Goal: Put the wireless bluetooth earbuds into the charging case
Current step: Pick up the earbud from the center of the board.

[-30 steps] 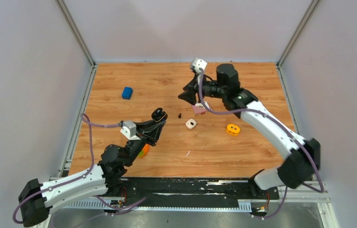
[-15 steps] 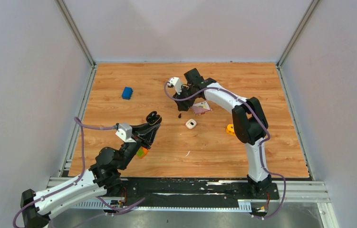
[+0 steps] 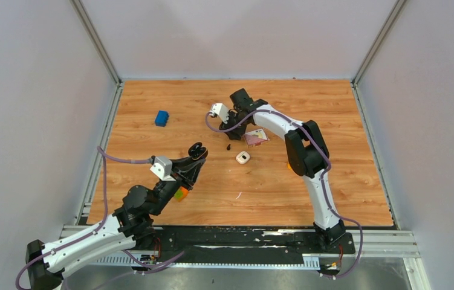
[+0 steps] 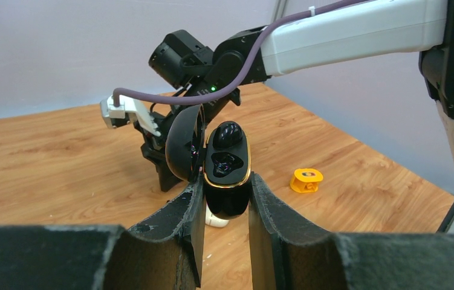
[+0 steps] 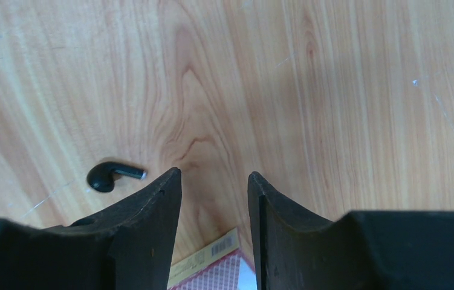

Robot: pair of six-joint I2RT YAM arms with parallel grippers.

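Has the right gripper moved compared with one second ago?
Yes. In the top view the right gripper has come down toward the table and now hangs close to the loose earbud.

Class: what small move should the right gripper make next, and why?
Probably shift sideways to centre over the earbud: the right gripper hangs open and empty above the table, and the earbud lies beside one finger, not between them.

Earbud just beside R pincer
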